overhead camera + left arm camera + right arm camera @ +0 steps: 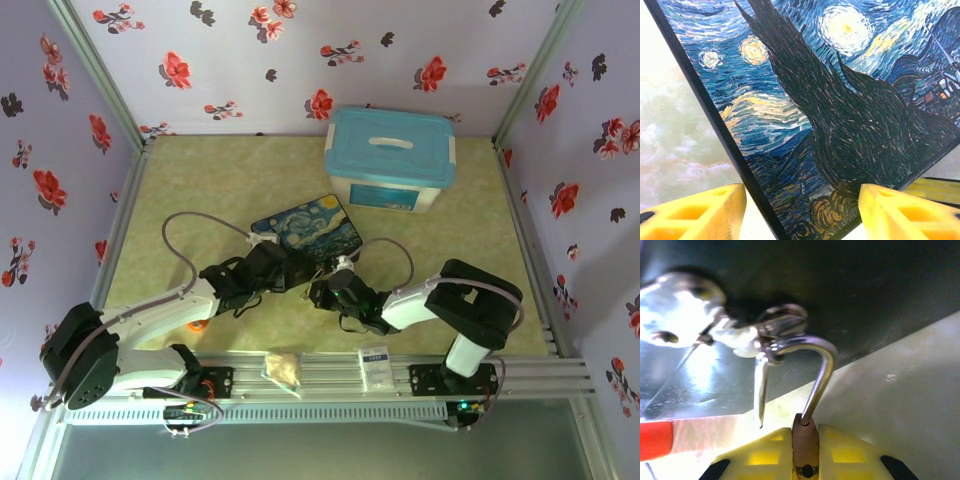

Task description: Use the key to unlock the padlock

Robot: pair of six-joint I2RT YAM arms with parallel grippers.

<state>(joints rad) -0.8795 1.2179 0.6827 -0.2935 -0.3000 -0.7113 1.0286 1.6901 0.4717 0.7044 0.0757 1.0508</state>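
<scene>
Right wrist view: I am holding the padlock (805,445) in my right gripper (805,432), with the yellow jaws pressing on its brass body from both sides.
Shackle: it is hooking through a silver loop (785,320) on the dark wall of the tin (850,285). One leg is sitting in the body and the other is hanging free beside it.
Left gripper (802,215): my jaws are standing apart and gripping nothing, and the fingers (695,215) are framing a corner of the painted lid.
Top view: both grippers are sitting at the near edge of the tin, close together.
Orange piece (652,440): it is lying on the table, left of the padlock.
</scene>
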